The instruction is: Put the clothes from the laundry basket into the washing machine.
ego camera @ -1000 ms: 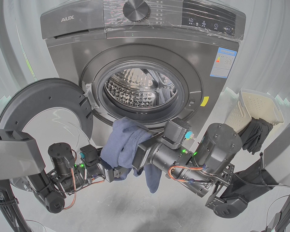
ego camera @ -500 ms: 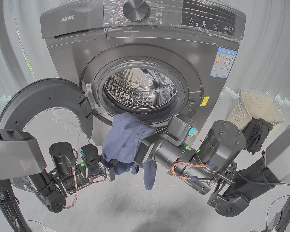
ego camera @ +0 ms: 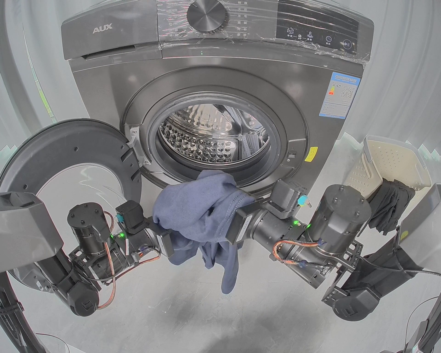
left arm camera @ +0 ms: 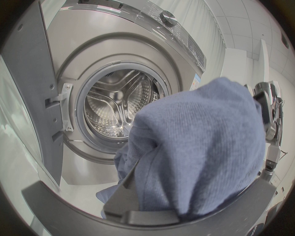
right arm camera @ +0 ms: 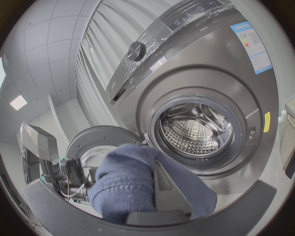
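1. The washing machine (ego camera: 257, 78) stands in front with its round door (ego camera: 59, 151) swung wide open to the robot's left. The steel drum (ego camera: 211, 133) is in plain sight.
2. The blue garment (ego camera: 202, 207) hangs bunched between the two arms, just below and in front of the drum opening, close to its lower rim. A loose end dangles toward the floor (ego camera: 183, 312).
3. The left claw (left arm camera: 153, 202) is closed on the blue garment. One finger (left arm camera: 126, 193) shows against the cloth and the other is buried under it.
4. The right claw (right arm camera: 144, 196) also grips the blue garment. One finger (right arm camera: 169, 190) lies against the fabric and the cloth covers the other.
5. The laundry basket (ego camera: 395, 161) is a pale perforated tub to the robot's right of the machine. A dark garment (ego camera: 390, 207) hangs over its near rim.
6. Markings on the machine:
   - a light logo (ego camera: 102, 29) on the drawer front
   - a dial (ego camera: 206, 14) with small print around it
   - a dark control panel (ego camera: 317, 30) with white icons, under clear film
   - a blue-edged rating label (ego camera: 339, 95) with coloured bars
   - a small yellow sticker (ego camera: 311, 154) beside the door latch
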Robot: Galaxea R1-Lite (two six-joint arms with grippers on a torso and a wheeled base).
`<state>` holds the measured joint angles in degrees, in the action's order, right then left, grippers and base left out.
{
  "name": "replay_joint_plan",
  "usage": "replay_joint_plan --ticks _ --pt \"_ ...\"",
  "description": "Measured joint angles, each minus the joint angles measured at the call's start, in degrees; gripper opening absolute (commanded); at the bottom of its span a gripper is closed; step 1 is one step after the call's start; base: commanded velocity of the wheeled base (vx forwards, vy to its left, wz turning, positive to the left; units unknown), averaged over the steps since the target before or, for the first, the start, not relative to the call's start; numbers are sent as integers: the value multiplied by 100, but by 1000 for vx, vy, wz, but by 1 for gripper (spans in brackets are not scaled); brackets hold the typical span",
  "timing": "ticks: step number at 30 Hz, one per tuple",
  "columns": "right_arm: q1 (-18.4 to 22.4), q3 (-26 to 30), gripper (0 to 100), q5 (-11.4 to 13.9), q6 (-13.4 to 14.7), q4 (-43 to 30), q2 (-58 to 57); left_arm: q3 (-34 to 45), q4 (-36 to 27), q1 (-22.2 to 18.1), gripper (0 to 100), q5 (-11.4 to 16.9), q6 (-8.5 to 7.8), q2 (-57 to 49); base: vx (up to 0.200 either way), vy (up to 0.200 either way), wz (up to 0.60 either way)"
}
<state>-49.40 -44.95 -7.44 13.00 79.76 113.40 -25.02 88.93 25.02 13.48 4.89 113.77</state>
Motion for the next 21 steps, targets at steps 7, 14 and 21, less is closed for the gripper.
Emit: replay_joint_plan --ticks 7,14,21 --pt "34 126 0 -2 -16 -1 256 -105 5 26 0 -29 80 -143 0 0 0" --pt "37 118 100 -2 -27 2 482 -163 5 102 0 -49 176 -336 0 0 0" --pt "48 516 100 0 -44 -11 546 -200 5 130 0 -54 228 -440 0 0 0"
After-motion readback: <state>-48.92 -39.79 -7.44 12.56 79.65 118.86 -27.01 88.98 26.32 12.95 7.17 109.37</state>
